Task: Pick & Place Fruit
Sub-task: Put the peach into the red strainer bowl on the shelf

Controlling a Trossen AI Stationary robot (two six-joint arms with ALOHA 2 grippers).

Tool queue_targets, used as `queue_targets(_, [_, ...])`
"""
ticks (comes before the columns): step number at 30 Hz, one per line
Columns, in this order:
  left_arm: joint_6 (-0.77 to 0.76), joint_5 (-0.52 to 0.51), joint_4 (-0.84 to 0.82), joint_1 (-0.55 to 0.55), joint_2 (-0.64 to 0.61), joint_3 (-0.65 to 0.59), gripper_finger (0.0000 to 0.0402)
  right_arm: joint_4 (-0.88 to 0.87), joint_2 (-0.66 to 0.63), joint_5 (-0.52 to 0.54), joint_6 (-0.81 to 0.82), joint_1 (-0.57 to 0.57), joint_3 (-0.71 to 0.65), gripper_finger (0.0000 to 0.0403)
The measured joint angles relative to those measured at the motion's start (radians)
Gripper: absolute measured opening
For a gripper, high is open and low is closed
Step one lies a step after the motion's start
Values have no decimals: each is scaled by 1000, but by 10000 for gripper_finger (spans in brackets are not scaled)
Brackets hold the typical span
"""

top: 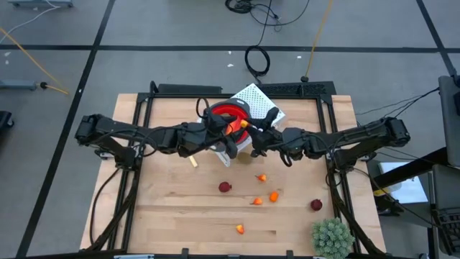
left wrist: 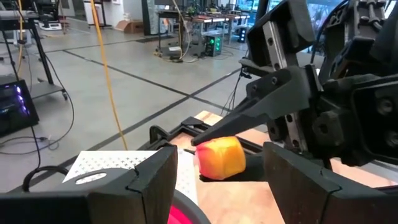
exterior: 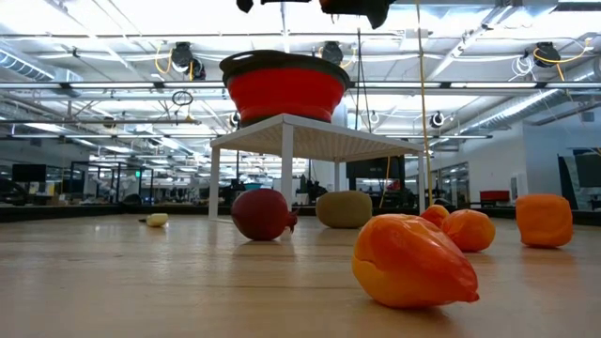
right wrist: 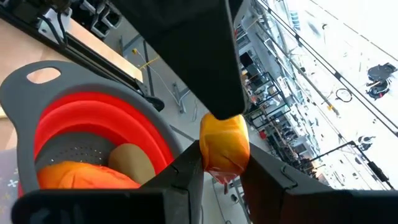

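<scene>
A red bowl (top: pixel 218 113) with a grey rim stands on a white perforated stand (top: pixel 256 98) at the table's far middle. It holds an orange piece (right wrist: pixel 87 174) and an olive-brown oval (right wrist: pixel 134 160). My right gripper (top: pixel 249 129) is shut on a small orange-yellow fruit piece (right wrist: pixel 224 142) beside the bowl's rim. My left gripper (left wrist: pixel 217 180) is open just by it, touching nothing that I can see. Several orange bits (top: pixel 274 195), two dark red balls (top: pixel 225 187) and an olive oval (exterior: pixel 343 208) lie on the table. My right gripper pinches the orange-yellow piece by its two opposite sides (right wrist: pixel 208 155) between its two fingers, at their free ends. The fingers (left wrist: pixel 249 112) come from the table's right side, nearly level. The piece is lifted clear, above the stand, next to the bowl's rim.
A cream-handled knife (top: pixel 192 161) lies near the stand's left leg. A spiky green plant ball (top: pixel 332 237) sits at the near right corner. The two grippers are close together over the stand. The near half of the table holds the scattered fruit.
</scene>
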Motion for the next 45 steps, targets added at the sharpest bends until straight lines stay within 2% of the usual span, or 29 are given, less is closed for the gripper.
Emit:
queue_targets(6, [-8,0,-11,6,0,0,234,90,46,-2,-57,0,-2,84])
queue_targets(15, [-27,-3,-64,6,0,-1,234,135,67,-1,-140,7,-2,84])
queue_targets(33, [-64,-2,-78,23,0,-1,232,149,68,0,-124,6,-2,84])
queue_targets(36, [-89,14,-84,28,0,-1,212,148,68,0,-124,6,-2,84])
queue_targets(45, [-95,53,-81,34,0,-1,109,136,68,2,-118,6,-2,84])
